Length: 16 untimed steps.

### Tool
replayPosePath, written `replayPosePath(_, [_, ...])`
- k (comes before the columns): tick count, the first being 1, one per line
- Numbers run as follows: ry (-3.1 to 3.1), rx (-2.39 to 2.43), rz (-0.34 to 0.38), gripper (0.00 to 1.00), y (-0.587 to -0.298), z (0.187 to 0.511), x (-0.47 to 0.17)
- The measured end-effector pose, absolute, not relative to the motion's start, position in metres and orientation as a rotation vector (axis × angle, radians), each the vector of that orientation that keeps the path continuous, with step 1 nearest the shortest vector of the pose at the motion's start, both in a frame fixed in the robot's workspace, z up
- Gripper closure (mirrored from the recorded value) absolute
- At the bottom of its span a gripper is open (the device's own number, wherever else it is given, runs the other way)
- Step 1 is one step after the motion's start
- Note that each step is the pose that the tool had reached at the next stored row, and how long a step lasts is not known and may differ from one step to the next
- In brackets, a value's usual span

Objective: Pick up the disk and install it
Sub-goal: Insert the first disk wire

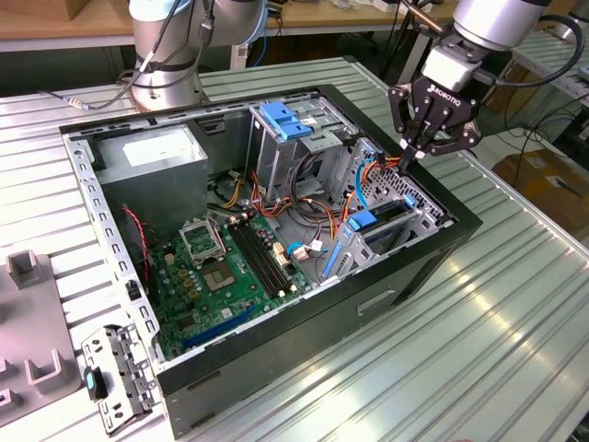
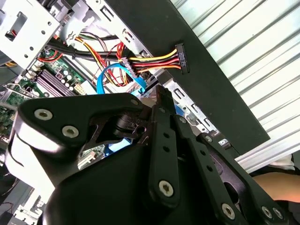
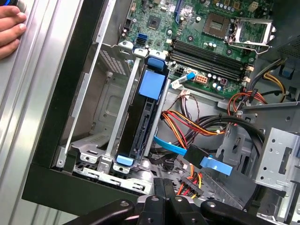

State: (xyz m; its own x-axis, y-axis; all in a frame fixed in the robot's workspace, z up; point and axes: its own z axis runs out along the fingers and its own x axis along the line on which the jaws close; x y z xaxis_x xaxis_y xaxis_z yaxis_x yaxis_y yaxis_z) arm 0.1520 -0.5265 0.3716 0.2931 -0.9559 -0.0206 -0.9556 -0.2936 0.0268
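The disk [image 1: 364, 222], a dark drive in a bright blue carrier, stands on edge in a slot of the metal drive bay at the near corner of the open computer case [image 1: 433, 249]. The first wrist view looks down its length, disk [image 3: 149, 110] between two bay rails. My gripper [image 1: 405, 166] hangs just above the end of that bay, by the case's wall on the exterior view's right. Its fingers are shut, tips together, gripper [image 3: 164, 186] right beside a power plug [image 3: 190, 186] with red, yellow and black wires. I see nothing held between them.
A tall grey cage with a blue handle [image 1: 282, 121] stands mid-case. Cable bundles [image 1: 317, 207] cross between it and the bay. The motherboard [image 1: 225, 262] and the power supply [image 1: 152, 157] lie further in. A person's hand [image 3: 10, 26] rests on the table outside the case.
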Motion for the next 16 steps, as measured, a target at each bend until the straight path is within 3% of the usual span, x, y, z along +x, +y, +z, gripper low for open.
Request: replayPosePath(16, [-1.802,2.561,-0.05,0.89,-0.5261,0.3753,0.1525])
